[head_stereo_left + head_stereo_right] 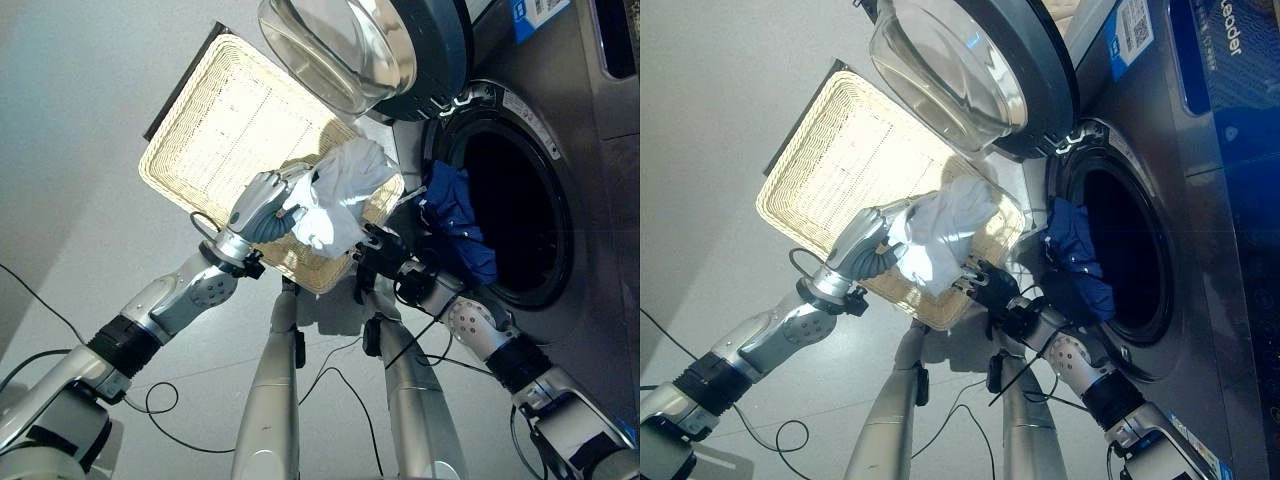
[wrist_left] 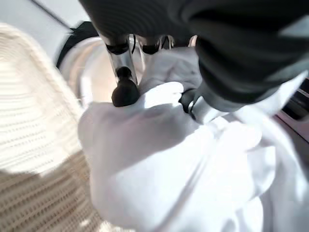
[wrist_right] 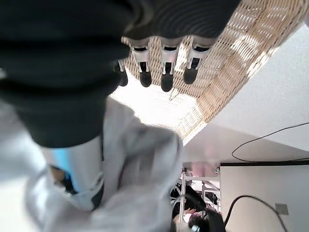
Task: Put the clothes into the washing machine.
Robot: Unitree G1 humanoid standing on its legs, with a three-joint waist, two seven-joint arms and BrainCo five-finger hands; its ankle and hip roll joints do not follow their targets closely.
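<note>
Above the wicker basket (image 1: 215, 130), left robot hand (image 1: 262, 207) clutches a white garment (image 1: 338, 195); right robot hand (image 1: 990, 287) seems relaxed beneath. Next: pass it to the right hand, before the drum (image 1: 515, 205) (blue garment (image 1: 462, 215) on its lip).

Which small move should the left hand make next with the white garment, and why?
Probably bring it down to the open right hand. The left hand is closed on the white garment above the wicker basket; the washer door is open, and a blue garment hangs at the rim.
</note>
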